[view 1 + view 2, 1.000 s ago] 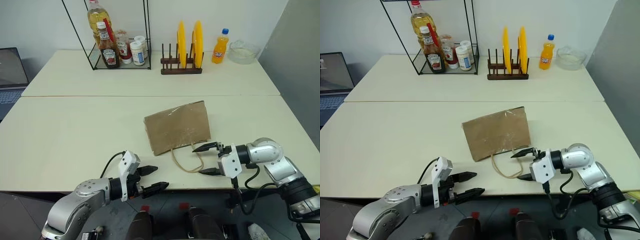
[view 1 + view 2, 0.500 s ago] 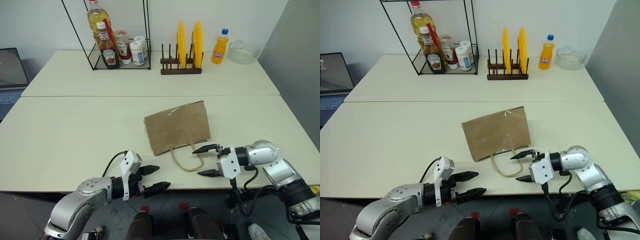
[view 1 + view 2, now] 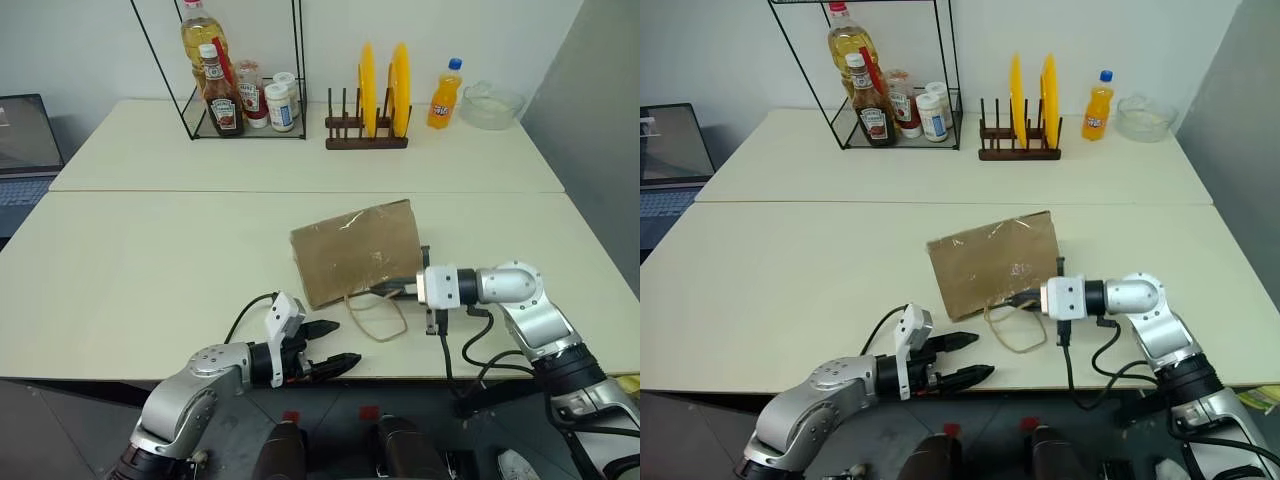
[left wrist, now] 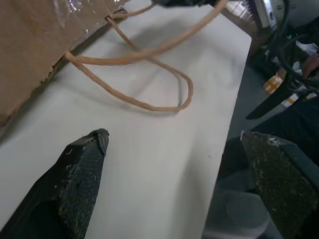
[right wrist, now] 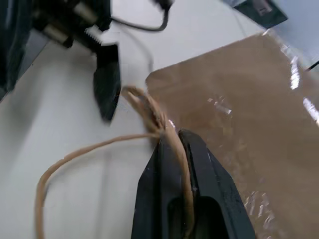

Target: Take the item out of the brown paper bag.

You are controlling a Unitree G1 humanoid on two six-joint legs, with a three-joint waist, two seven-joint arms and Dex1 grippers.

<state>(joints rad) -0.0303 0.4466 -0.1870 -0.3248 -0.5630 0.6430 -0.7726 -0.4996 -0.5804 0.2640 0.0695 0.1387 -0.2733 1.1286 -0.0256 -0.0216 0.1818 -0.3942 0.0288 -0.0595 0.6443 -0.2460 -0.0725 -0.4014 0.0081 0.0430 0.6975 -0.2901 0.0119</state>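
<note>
The brown paper bag lies flat on the near cream table, its mouth edge toward the robot and its two pale string handles looping out over the tabletop. The right gripper reaches in level from the right and is clamped tight on one handle string just at the bag's edge; in its wrist view the cord runs between the two black fingers, which are pressed together around it. The left gripper hovers at the table's near edge, just short of the handle loops, with its two fingers spread wide and nothing between them (the wrist view shows the lower loop lying on the table ahead of them). The cola bottle cannot be seen, and the frames do not show whether it is inside the bag. On the far table stand a wire rack of condiment bottles, a wooden stand with yellow plates, an orange soda bottle and a glass bowl
</note>
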